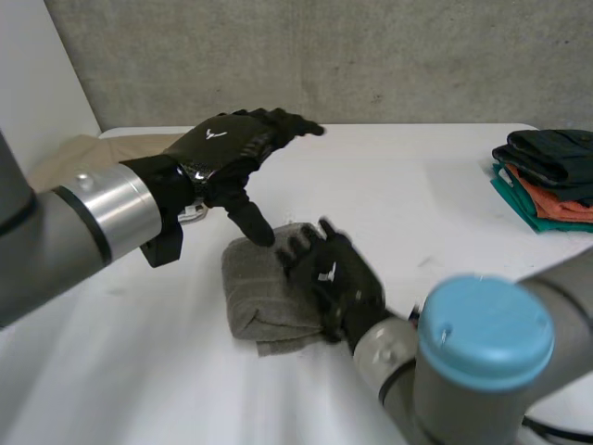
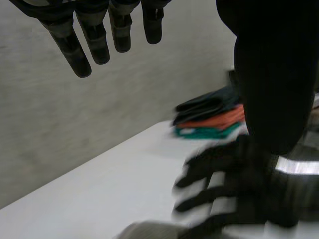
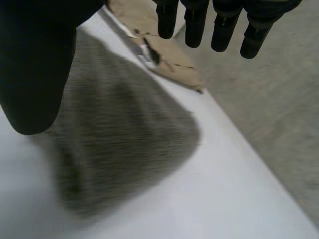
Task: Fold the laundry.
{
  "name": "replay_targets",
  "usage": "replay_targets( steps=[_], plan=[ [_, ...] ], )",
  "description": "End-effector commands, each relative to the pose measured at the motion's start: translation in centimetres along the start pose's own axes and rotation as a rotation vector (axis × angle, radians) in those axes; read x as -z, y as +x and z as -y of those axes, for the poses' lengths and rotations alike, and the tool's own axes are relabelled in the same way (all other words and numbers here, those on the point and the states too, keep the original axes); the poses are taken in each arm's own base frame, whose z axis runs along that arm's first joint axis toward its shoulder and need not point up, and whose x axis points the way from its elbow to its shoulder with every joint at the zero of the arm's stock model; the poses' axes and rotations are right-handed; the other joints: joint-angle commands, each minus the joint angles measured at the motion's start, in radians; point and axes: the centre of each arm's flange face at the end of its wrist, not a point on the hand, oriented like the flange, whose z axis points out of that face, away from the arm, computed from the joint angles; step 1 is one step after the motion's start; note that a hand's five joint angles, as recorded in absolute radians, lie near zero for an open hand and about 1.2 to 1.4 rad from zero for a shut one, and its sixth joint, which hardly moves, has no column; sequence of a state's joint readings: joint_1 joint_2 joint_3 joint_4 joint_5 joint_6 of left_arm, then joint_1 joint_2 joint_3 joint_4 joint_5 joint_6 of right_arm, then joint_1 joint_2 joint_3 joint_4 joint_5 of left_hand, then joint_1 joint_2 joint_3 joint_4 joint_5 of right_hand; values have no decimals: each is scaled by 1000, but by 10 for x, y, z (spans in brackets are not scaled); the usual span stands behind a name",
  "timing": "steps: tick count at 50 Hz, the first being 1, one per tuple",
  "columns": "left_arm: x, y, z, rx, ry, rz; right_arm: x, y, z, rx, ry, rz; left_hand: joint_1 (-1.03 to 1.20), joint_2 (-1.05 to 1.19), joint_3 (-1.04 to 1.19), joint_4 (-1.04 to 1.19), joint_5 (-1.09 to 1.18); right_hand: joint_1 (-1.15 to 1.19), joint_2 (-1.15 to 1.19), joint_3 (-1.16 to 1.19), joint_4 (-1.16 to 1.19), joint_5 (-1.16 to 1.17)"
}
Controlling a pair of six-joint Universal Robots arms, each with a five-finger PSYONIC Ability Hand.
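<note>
A grey towel (image 1: 264, 292), folded into a thick small bundle, lies in the middle of the white table (image 1: 417, 185). My left hand (image 1: 227, 148) hovers above its far left corner, open, fingers stretched toward the right and the thumb pointing down at the cloth. My right hand (image 1: 338, 278) is at the towel's right edge, open with relaxed fingers. In the right wrist view straight fingers (image 3: 224, 25) hang over the towel (image 3: 119, 139), holding nothing. The left wrist view has my left fingers (image 2: 94, 40) straight in the air, with the right hand (image 2: 234, 194) and a bit of towel (image 2: 149, 230) below them.
A stack of folded clothes (image 1: 551, 181) in dark, orange and green sits at the table's far right edge, also in the left wrist view as the stack (image 2: 209, 117). A tan cloth (image 1: 93, 153) lies at the far left corner, seen beyond my right fingertips as tan cloth (image 3: 164, 55).
</note>
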State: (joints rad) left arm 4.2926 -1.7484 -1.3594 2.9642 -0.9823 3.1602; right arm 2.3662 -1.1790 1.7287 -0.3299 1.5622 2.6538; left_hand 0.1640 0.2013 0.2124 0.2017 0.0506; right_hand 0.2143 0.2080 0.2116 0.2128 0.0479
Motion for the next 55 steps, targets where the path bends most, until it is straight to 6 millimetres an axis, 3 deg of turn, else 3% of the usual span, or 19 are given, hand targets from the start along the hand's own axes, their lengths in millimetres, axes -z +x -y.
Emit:
replay_targets(
  steps=[1,13,28,31,32,35,36,39,42,43,46,47,50,51,54,55],
  plan=[
    [11,17,4,30,-40,-160,-7,-27,-27,-48,27,16,11,-27,-38,-27,-51,-13,-7,-11,-12,-22],
    [12,31,-9,20,-54,-180,-43,-34,-50,27,76,-34,11,-27,-38,-27,-51,116,122,118,117,108],
    [9,29,-13,8,-34,-175,-66,-23,-44,34,128,-89,11,-27,-38,-27,-51,257,263,259,258,248],
    [9,28,-13,8,-33,-173,-70,-21,-43,32,139,-95,11,-27,-38,-27,-51,388,395,391,390,380],
    [9,28,-13,8,-33,-173,-72,-20,-41,32,149,-100,11,-27,-38,-27,-51,592,599,595,594,584],
    [9,28,-12,7,-30,-170,-77,-16,-36,33,169,-107,11,-27,-38,-27,-51,901,908,904,903,893],
    [9,28,-12,7,-30,-170,-79,-13,-32,33,189,-115,11,-27,-38,-27,-51,1179,1185,1182,1181,1171],
    [9,27,-8,-1,-19,-166,-85,-3,-23,30,234,-136,11,-27,-38,-27,-51,1182,1188,1185,1183,1174],
    [9,24,0,-20,7,-153,-96,23,-5,16,314,-197,11,-27,-38,-27,-51,1182,1188,1185,1183,1174],
    [9,24,3,-24,14,-151,-101,43,6,4,352,-246,11,-27,-38,-27,-51,1182,1188,1185,1183,1174],
    [10,22,15,-44,49,-134,-106,77,23,-17,408,-322,11,-27,-38,-27,-51,1182,1188,1185,1183,1174],
    [11,21,18,-50,59,-126,-108,101,34,-26,441,-372,11,-27,-38,-27,-51,1182,1188,1185,1183,1174],
    [12,18,31,-62,98,-93,-108,144,46,-32,483,-462,11,-27,-38,-27,-51,1182,1188,1185,1183,1174],
    [11,17,34,-65,109,-87,-106,174,51,-29,508,-521,11,-27,-38,-27,-51,1182,1188,1185,1183,1174],
    [11,15,44,-74,147,-65,-98,223,56,-29,541,-619,11,-27,-38,-27,-51,1182,1188,1185,1183,1174],
    [11,15,46,-73,155,-62,-92,256,56,-29,563,-682,11,-27,-38,-27,-51,1182,1188,1185,1183,1174]
  ],
)
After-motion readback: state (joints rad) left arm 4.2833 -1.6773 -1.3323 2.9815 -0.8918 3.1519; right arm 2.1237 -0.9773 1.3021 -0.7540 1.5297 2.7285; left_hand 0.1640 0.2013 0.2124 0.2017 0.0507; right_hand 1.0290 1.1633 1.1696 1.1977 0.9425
